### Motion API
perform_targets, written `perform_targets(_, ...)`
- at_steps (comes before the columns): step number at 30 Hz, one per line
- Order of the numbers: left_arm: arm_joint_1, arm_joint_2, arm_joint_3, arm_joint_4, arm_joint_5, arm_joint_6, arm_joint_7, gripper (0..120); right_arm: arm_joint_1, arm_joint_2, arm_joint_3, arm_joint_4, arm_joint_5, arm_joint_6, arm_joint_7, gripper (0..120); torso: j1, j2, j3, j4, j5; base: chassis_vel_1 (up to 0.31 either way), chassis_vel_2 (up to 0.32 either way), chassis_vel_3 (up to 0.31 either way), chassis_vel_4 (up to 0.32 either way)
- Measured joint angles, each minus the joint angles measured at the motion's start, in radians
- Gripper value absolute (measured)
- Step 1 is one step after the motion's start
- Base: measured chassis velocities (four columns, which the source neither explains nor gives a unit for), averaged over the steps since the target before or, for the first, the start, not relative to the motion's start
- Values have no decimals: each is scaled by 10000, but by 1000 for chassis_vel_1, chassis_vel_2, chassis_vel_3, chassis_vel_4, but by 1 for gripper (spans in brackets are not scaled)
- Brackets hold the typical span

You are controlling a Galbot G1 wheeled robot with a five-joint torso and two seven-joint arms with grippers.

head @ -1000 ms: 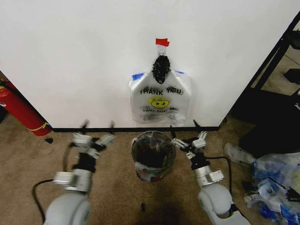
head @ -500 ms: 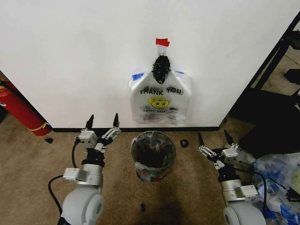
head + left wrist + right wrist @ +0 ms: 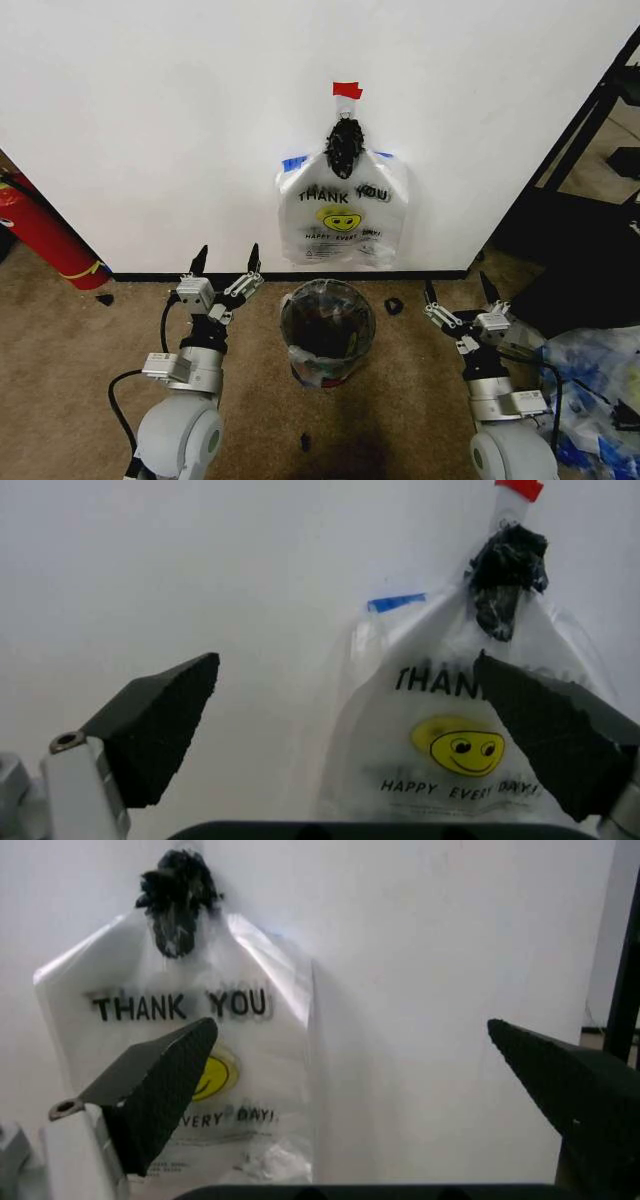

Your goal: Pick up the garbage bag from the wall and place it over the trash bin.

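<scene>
Left end effector (image 3: 226, 262), lower left of the head view, is spread wide with dark fingers pointing up toward the wall and nothing held. Right end effector (image 3: 459, 291), lower right, is likewise fully spread and empty, and sits slightly lower in the frame. Between the two arms, at lower centre, the trash bin (image 3: 328, 331) stands on the carpet, a round black mesh basket on a red base with what looks like a liner already at its rim.

Behind and above the bin, at frame centre, the garbage bag (image 3: 342, 216) hangs flat against the wall (image 3: 150, 130), gathered under a black knot (image 3: 345, 146) with red tape (image 3: 346, 90) just above. Its long axis runs vertically, and its lower edge ends just above the black baseboard (image 3: 180, 275). Whether one bag or several hang there cannot be told.

From either end effector the bag lies up and inward, toward the centre line. The left end effector appears somewhat nearer: its wrist view frames the bag's left edge and smiley between the fingers (image 3: 160, 724), whereas the right wrist view places the bag (image 3: 190, 1050) mostly behind one finger, with bare wall in the gap.

At far left a red fire extinguisher (image 3: 40, 235) leans by the wall; at lower right lies a heap of clear and blue plastic (image 3: 590, 385).
</scene>
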Motion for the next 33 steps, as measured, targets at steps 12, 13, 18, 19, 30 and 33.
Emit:
perform_targets(12, 286, -9, -53, -152, 12, -33, -7, 100, -135, -12, 25, 184, -136, 168, -173, 100, 0, 0, 0, 0, 0, 0, 0, 0, 0)
perform_targets(13, 313, -14, -47, -196, 27, -44, -8, 100, -152, -13, 31, 207, -136, 175, -187, 100, 0, 0, 0, 0, 0, 0, 0, 0, 0)
perform_targets(18, 425, -11, -24, -253, 50, -65, -8, 100, -225, -1, 87, 244, -131, 236, -249, 100, 0, 0, 0, 0, 0, 0, 0, 0, 0)
perform_targets(19, 448, -12, -23, -260, 52, -76, -7, 100, -261, 2, 94, 252, -127, 262, -257, 100, 0, 0, 0, 0, 0, 0, 0, 0, 0)
perform_targets(30, 445, 5, -6, -375, -13, -96, -3, 100, -312, 56, 207, 480, -111, 121, -243, 100, 0, 0, 0, 0, 0, 0, 0, 0, 0)
perform_targets(33, 437, 11, 5, -378, -45, -86, -3, 100, -376, 7, 262, 490, -98, 134, -243, 100, 0, 0, 0, 0, 0, 0, 0, 0, 0)
